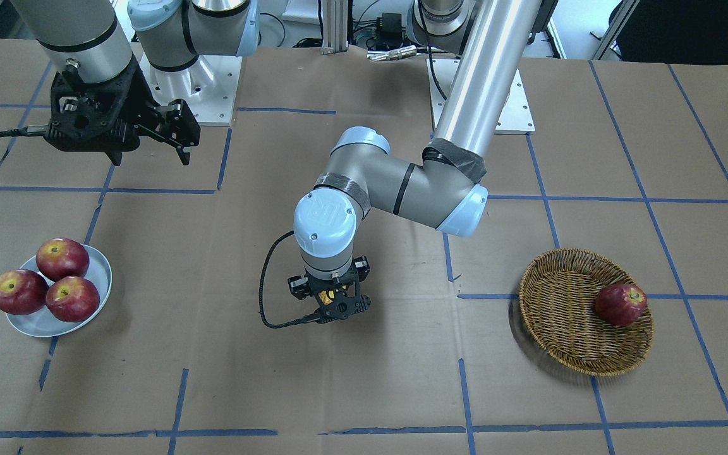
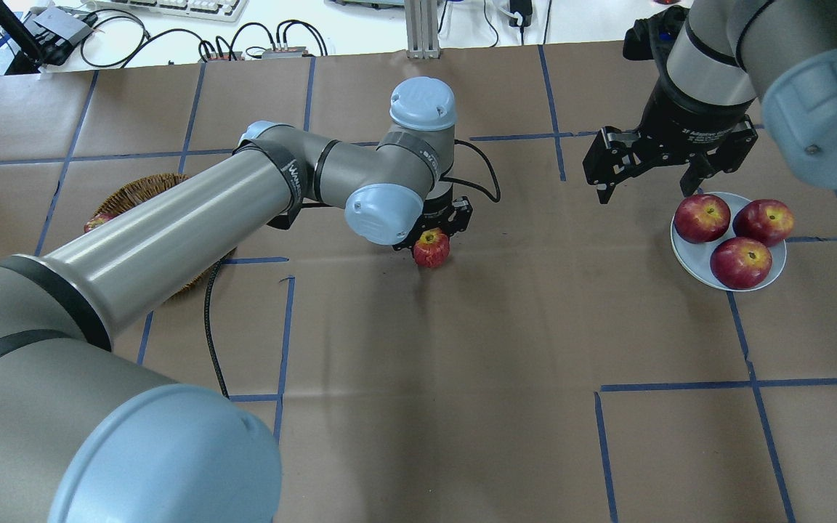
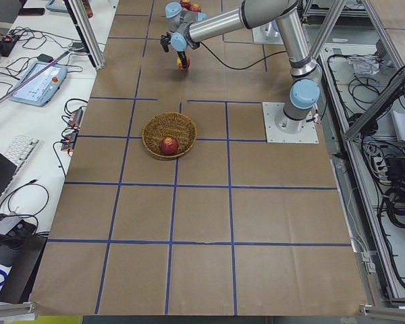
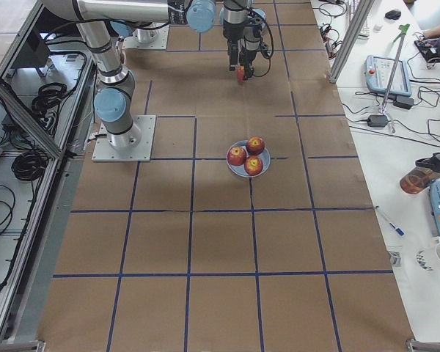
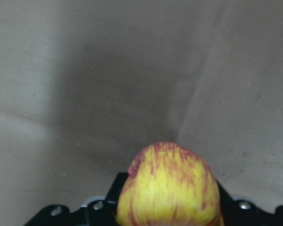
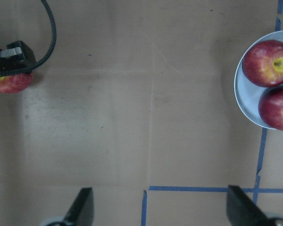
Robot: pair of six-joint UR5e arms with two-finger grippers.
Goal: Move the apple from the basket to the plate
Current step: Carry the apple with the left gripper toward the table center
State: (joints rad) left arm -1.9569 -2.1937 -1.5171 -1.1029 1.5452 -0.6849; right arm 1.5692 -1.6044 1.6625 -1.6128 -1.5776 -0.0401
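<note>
My left gripper (image 1: 332,302) is opening to let go of the apple (image 2: 431,248), yellow streaked with red, at the middle of the table. The left wrist view shows the apple (image 5: 170,188) between the jaws over bare brown paper. The wicker basket (image 1: 560,328) lies on my left side, partly hidden by my left arm in the overhead view (image 2: 135,192). The pale grey-blue plate (image 2: 687,258) sits on my right side. My right gripper (image 2: 644,187) is open and empty, hovering just beside the plate's inner edge.
One dark red apple (image 1: 620,304) lies in the basket. Three dark red apples (image 2: 734,236) fill most of the plate. Blue tape lines (image 1: 459,297) cross the brown paper. A black cable (image 1: 266,303) hangs from my left wrist.
</note>
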